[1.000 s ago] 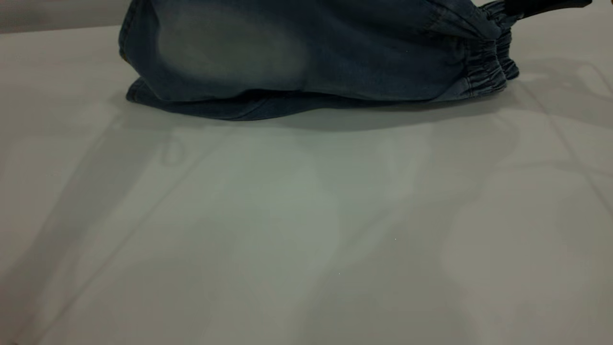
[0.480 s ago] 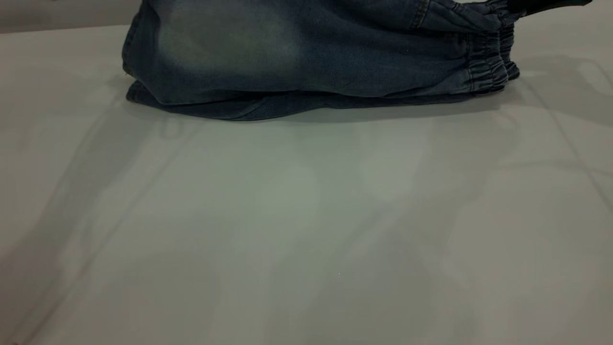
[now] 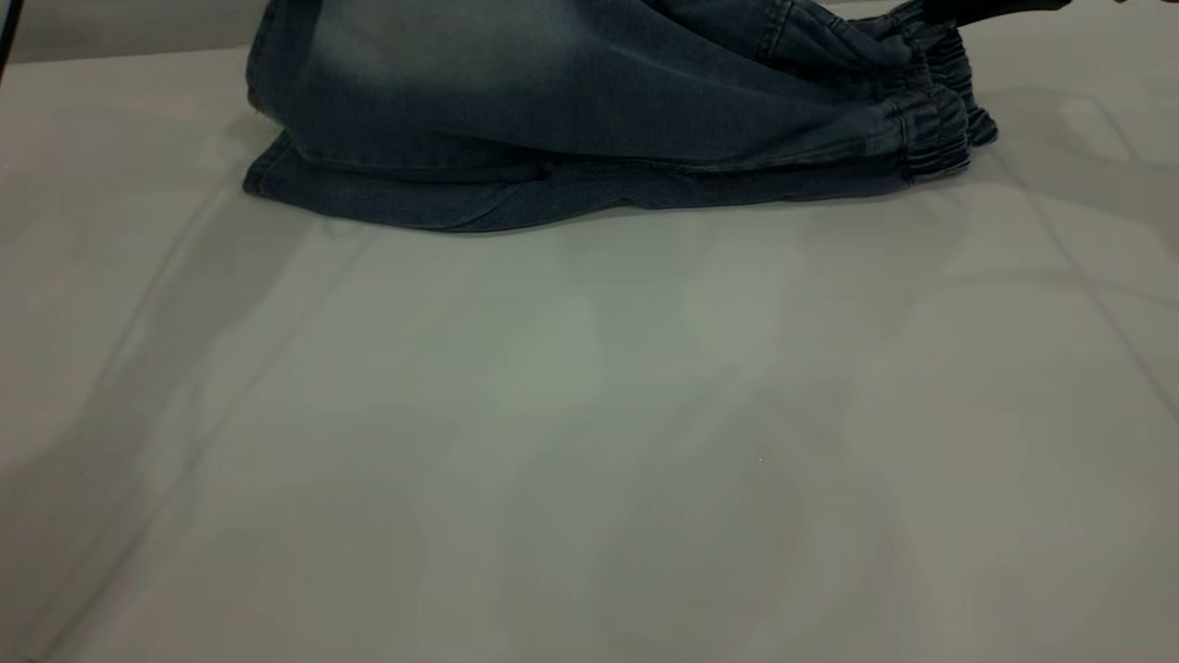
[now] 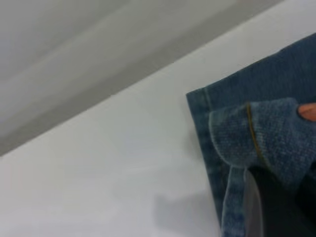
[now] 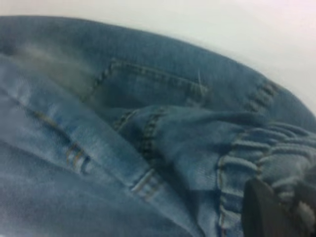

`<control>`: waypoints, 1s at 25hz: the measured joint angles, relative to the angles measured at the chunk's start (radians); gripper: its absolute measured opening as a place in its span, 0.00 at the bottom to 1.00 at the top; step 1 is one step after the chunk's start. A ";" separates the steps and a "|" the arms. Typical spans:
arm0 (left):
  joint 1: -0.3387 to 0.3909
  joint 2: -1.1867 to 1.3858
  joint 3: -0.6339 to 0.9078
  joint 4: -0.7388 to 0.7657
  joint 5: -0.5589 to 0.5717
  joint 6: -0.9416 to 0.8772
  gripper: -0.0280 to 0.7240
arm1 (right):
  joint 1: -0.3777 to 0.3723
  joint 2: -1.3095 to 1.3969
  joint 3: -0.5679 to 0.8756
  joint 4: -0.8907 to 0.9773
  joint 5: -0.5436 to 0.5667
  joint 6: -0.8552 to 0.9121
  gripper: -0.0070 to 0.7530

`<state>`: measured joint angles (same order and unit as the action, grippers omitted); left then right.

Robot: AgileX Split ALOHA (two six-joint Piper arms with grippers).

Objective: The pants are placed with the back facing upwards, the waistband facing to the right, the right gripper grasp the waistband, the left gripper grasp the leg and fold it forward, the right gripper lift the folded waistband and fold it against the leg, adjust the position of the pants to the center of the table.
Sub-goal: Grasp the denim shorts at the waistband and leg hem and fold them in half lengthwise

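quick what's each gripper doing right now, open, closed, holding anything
Left gripper: shut on the leg hem.
Right gripper: shut on the waistband.

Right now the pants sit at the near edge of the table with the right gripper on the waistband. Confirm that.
Not the near edge. In the exterior view the pants lie at the far side of the table, whose near part is bare. The right gripper is indeed at the waistband.
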<state>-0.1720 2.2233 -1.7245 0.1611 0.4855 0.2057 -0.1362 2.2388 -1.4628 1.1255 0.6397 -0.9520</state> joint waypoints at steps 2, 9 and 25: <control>0.000 0.014 -0.003 0.000 0.004 0.000 0.13 | 0.011 0.019 -0.021 -0.001 0.005 0.000 0.05; 0.000 0.041 -0.003 0.000 -0.014 0.000 0.13 | 0.013 0.022 -0.022 -0.002 -0.041 0.000 0.06; 0.000 0.041 -0.003 -0.002 -0.019 0.000 0.13 | -0.004 0.014 -0.027 0.002 -0.092 0.020 0.73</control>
<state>-0.1720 2.2643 -1.7279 0.1593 0.4661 0.2059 -0.1399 2.2531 -1.4901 1.1276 0.5478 -0.9317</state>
